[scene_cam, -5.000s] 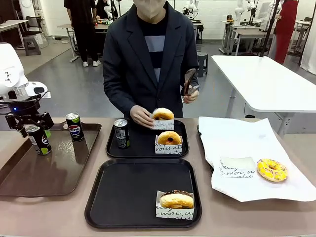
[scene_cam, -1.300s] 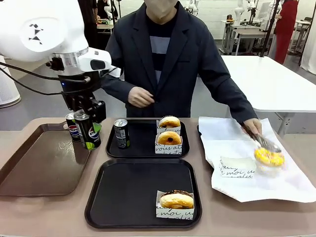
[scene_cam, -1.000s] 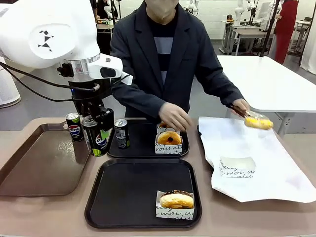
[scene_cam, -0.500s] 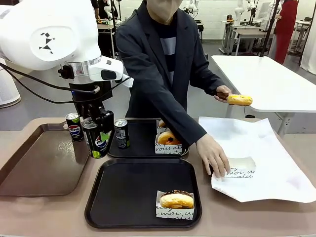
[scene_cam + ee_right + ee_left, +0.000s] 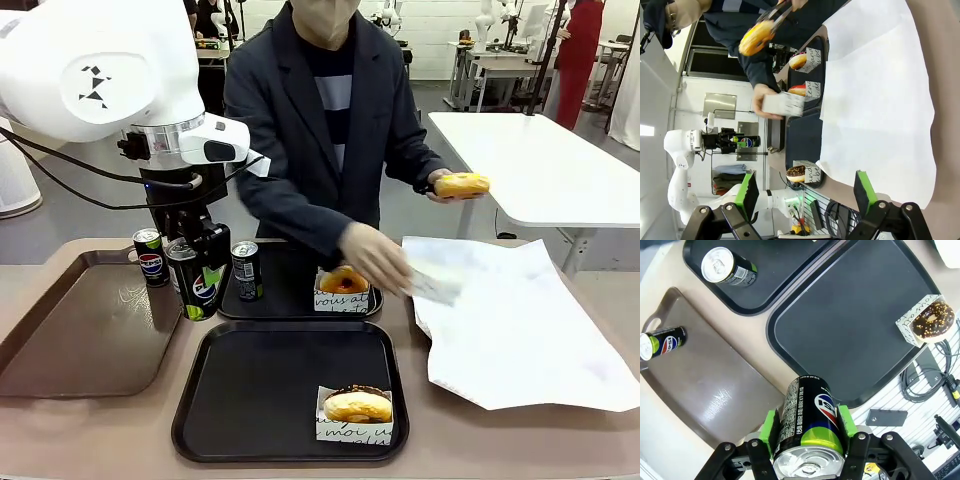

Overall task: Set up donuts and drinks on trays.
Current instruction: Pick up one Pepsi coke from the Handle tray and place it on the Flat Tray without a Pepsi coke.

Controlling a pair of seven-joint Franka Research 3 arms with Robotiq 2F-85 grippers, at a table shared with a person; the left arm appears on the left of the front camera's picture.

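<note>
My left gripper [image 5: 200, 272] [image 5: 810, 429] is shut on a green-accented drink can [image 5: 203, 290] [image 5: 809, 422], upright just above the brown tray's right rim. A second can [image 5: 246, 270] [image 5: 729, 270] stands on the far black tray [image 5: 290, 305] beside a sleeved donut [image 5: 343, 282]. The near black tray [image 5: 270, 390] [image 5: 855, 325] holds a chocolate donut [image 5: 357, 404] [image 5: 930, 320]. The person holds a yellow donut [image 5: 461, 185] [image 5: 756, 37] in tongs and a white sleeve [image 5: 432, 286] in the other hand. My right gripper [image 5: 806, 195] is open and holds nothing.
A brown tray [image 5: 80, 340] [image 5: 715, 390] at the left carries another Pepsi can [image 5: 150, 256] [image 5: 662, 340]. A large white paper sheet [image 5: 520, 320] [image 5: 875, 100] covers the table's right side. The person's arm reaches across the far tray.
The person lifted the yellow donut off the paper with tongs and picked up the empty sleeve. My left arm moved well up and to the right with its can, then held still.
</note>
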